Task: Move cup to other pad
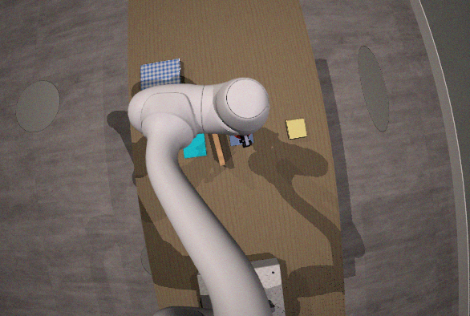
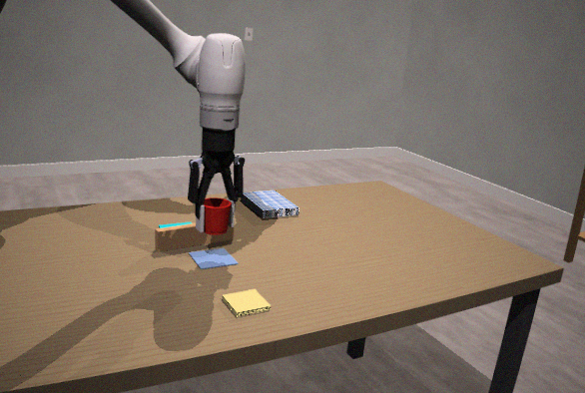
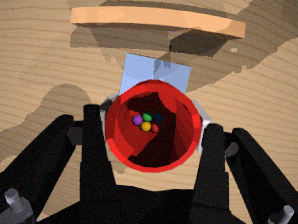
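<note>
One cup: the red cup [image 2: 218,215] hangs upright in the air, lifted off the pale blue pad [image 2: 214,257] and not yet past the rail.
Gripper: the gripper [image 2: 216,217] stands about half open, its pads pressed on opposite sides of the cup's wall; the cup is held, not resting on anything.
Marbles: a small cluster of coloured marbles [image 3: 145,121] lies on the cup's floor in the wrist view, well below the rim.
Rail: the wooden rail [image 2: 180,238] is the landmark; the pale blue pad lies on its near side in the exterior view, the cyan pad [image 2: 175,224] on its far side.
Step in hand: in my judgement, carrying the cup over the rail to the cyan pad.
How to do it well: keep the cup's axis upright, keep its base above the rail's top while crossing, centre it over the cyan pad, lower until the base sits flat, then release.
Risk: tilting could spill marbles.
Bystanders: the checkered block [image 2: 270,203] and yellow block [image 2: 246,302] lie away from the rail.
</note>
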Controlling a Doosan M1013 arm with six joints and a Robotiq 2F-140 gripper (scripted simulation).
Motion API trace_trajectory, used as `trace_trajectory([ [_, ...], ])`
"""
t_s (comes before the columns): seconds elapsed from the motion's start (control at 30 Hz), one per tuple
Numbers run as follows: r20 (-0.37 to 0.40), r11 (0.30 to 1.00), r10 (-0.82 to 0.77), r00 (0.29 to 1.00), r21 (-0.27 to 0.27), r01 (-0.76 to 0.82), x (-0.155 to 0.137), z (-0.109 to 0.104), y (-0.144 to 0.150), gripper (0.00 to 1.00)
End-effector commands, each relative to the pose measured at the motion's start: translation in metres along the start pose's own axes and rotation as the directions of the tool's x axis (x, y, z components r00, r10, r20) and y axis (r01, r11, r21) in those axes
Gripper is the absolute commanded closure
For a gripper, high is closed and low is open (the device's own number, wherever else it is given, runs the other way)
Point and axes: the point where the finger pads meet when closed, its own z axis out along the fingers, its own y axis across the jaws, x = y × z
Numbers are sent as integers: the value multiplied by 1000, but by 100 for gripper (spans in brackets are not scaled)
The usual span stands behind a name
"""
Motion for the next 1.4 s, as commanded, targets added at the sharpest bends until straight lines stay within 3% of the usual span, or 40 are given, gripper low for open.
trace_trajectory([
  [0.0, 0, 1000, 0, 1000, 0, 0, 0, -3, 0, 51],
  [0.77, 0, 1000, 0, 1000, 0, 0, 5, -5, 0, 51],
  [1.07, 0, 1000, 0, 1000, 0, 0, 19, -5, 0, 51],
  [1.37, 0, 1000, 0, 1000, 0, 0, 50, -5, 0, 51],
])
